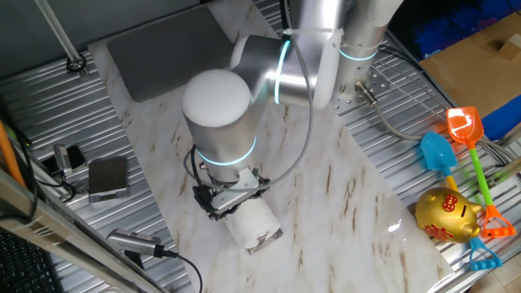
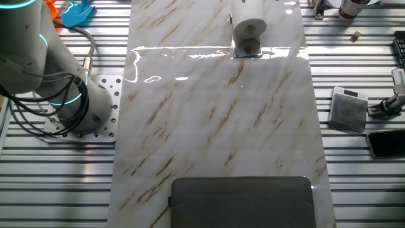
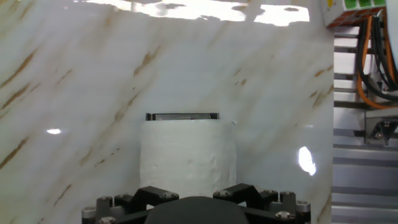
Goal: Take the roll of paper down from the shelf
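The white roll of paper (image 1: 254, 220) lies on the small black, silver-rimmed shelf (image 1: 267, 238) on the marble table top. In the hand view the roll (image 3: 186, 155) fills the lower middle, with the shelf's rim (image 3: 182, 116) showing just behind it. My gripper (image 1: 232, 195) hangs right over the roll's near end. Its black knuckles (image 3: 194, 194) stand spread at about the roll's width, and the fingertips are hidden. In the other fixed view the roll (image 2: 249, 26) and shelf (image 2: 247, 48) are at the far edge; the gripper is out of frame.
A large grey pad (image 1: 167, 50) lies at the table's back. A small grey box (image 1: 108, 177) with cable sits on the slatted bench to the left. Toy shovels (image 1: 456, 138) and a gold piggy bank (image 1: 446, 214) are to the right.
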{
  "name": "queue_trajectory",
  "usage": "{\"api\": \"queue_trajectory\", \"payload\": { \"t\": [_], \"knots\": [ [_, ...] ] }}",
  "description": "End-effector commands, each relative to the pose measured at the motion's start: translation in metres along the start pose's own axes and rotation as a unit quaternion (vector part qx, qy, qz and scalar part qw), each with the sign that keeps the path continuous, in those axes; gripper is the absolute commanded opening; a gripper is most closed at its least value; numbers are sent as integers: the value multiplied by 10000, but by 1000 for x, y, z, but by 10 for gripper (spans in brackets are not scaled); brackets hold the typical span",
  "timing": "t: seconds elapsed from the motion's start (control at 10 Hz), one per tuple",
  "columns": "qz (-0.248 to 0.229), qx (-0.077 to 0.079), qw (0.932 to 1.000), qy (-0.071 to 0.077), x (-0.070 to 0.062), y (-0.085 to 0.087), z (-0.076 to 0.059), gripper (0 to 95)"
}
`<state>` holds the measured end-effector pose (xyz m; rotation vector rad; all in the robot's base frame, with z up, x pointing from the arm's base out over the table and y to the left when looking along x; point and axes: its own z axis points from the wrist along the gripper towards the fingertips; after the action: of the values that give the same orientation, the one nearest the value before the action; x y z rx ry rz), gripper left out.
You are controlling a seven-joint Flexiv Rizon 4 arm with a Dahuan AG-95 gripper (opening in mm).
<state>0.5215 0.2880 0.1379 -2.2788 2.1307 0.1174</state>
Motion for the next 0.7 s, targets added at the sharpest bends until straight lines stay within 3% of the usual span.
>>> {"api": "queue_trajectory", "payload": {
  "t": [0.1,0.4,0.7],
  "knots": [
    [347,28,9994,78,-2,4,3,950],
    [437,52,9989,171,-4,4,5,950],
    [475,93,9987,141,-5,4,11,950]
  ]
}}
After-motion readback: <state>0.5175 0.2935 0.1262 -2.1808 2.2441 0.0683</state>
